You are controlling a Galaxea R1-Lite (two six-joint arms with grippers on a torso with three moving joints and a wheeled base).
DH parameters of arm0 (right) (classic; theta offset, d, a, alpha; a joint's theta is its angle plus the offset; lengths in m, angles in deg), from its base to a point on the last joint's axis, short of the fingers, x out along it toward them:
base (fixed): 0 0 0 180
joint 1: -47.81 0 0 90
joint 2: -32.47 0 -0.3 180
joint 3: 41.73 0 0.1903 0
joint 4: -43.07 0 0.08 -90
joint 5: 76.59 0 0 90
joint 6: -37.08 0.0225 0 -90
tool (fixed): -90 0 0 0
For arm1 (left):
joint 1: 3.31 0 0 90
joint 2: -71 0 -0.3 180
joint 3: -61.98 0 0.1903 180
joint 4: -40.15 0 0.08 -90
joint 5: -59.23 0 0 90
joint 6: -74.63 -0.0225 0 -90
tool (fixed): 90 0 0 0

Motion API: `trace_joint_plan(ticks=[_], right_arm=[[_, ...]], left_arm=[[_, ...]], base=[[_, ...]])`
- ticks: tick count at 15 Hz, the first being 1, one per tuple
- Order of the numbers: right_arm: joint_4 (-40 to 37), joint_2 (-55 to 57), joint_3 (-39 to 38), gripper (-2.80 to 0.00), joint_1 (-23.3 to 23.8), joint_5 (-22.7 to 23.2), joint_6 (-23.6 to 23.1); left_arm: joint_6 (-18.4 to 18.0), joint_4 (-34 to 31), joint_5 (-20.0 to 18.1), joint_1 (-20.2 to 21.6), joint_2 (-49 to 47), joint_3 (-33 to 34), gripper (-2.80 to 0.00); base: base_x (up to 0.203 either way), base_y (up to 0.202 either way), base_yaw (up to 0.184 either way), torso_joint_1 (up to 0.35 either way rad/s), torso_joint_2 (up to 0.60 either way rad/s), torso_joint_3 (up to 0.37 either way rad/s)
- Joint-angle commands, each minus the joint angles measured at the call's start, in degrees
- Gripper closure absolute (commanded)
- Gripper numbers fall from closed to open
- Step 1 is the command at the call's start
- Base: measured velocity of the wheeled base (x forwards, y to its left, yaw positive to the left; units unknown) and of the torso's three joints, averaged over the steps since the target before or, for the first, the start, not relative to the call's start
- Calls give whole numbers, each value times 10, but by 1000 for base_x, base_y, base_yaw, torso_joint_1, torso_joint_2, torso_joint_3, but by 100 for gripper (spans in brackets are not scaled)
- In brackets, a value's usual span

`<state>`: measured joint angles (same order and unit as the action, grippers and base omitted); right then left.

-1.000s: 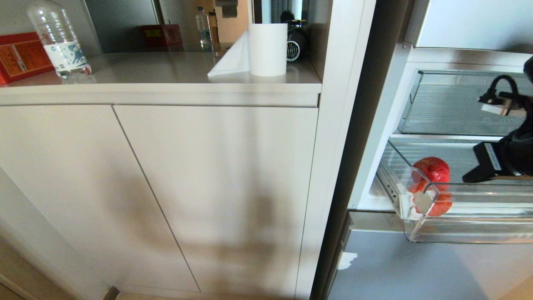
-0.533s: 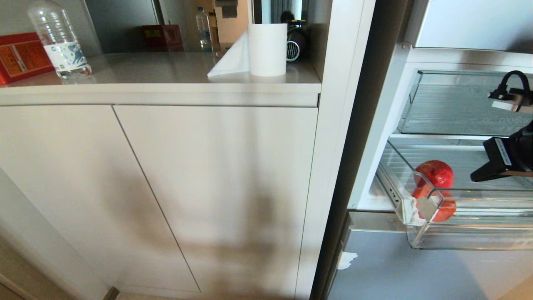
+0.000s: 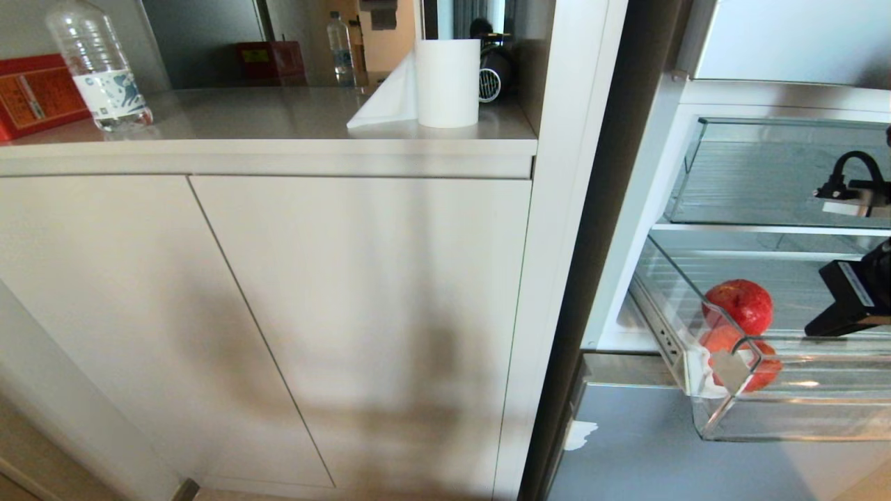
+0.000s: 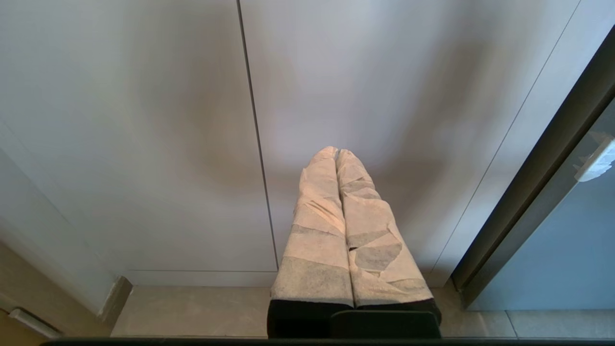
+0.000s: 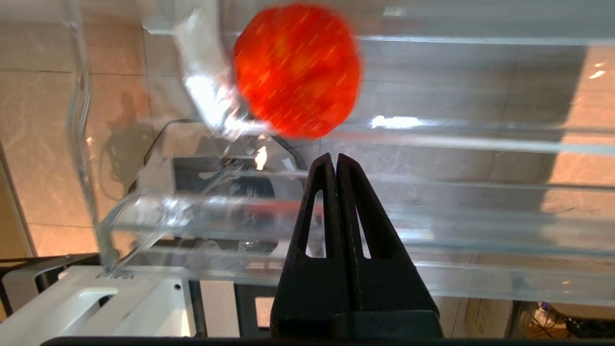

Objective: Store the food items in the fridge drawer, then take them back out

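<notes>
A glossy red-orange tomato-like food item (image 3: 739,305) lies in the front left corner of the clear fridge drawer (image 3: 800,410), which stands pulled out on its slide rails. Whitish tape (image 3: 727,369) marks that corner. My right gripper (image 3: 813,331) is shut and empty, its black fingers pointing down inside the drawer at the front rim, to the right of the food item. In the right wrist view the food item (image 5: 297,69) shows beyond the shut gripper (image 5: 335,156), inside the drawer. My left gripper (image 4: 336,151), wrapped in pale tape, is shut and parked facing a cabinet door.
A second clear bin (image 3: 759,174) sits on the shelf above the drawer. Left of the fridge stands a beige cabinet (image 3: 348,313) with a paper roll (image 3: 447,82), a water bottle (image 3: 97,66) and a red box (image 3: 35,94) on its counter. The grey lower fridge door (image 3: 661,452) lies below the drawer.
The drawer has slid further out towards me, carrying the food item with it. My right gripper, still shut, has moved the same way along with the front rim.
</notes>
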<state>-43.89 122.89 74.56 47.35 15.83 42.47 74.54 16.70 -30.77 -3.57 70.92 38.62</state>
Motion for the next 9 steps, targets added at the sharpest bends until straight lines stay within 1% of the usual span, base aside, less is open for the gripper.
trace_joint_plan(ticks=[1, 3, 6, 9], right_arm=[[-5, -20, 0, 0, 5, 0, -4], [3, -12, 1, 0, 5, 0, -2], [44, 21, 1, 0, 5, -8, 1], [57, 49, 1, 0, 11, -8, 3]], left_arm=[[0, 0, 0, 0, 0, 0, 0], [0, 0, 0, 0, 0, 0, 0], [0, 0, 0, 0, 0, 0, 0], [0, 0, 0, 0, 0, 0, 0]], base=[[0, 0, 0, 0, 0, 0], [0, 0, 0, 0, 0, 0], [0, 0, 0, 0, 0, 0], [0, 0, 0, 0, 0, 0]])
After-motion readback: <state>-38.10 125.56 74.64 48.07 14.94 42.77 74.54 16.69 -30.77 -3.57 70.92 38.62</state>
